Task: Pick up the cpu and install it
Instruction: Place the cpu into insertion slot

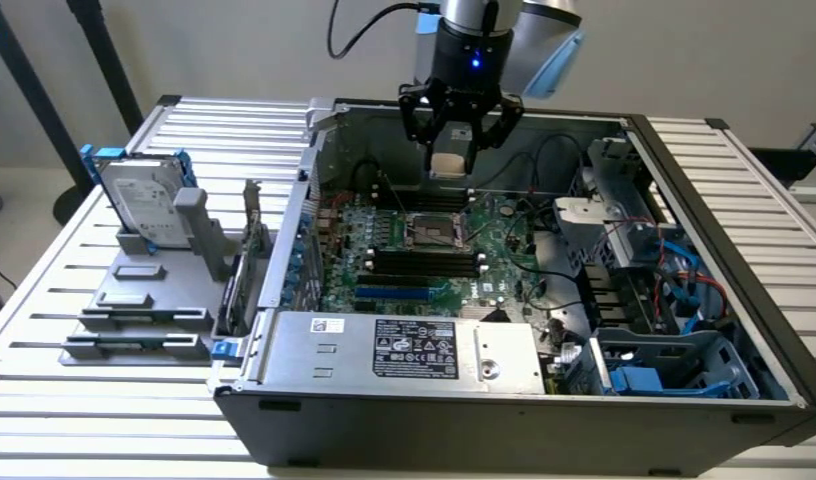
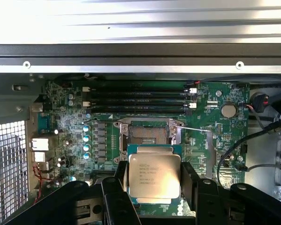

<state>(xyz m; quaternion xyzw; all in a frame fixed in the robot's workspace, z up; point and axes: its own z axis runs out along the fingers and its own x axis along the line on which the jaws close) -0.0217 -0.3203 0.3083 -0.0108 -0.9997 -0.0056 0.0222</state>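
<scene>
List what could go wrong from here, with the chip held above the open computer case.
The black gripper holds the flat square silver-grey CPU chip by its edges alone, above the green motherboard; a slip would likely drop it onto components.
The open metal-framed socket leaves little margin; lowering offset or rotated might damage its contacts.
The thin metal lever beside the socket could snag the chip.

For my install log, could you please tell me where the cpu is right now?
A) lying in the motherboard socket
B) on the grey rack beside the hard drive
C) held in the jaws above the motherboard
C: the cpu sits between the jaws while the socket lies empty.
</scene>
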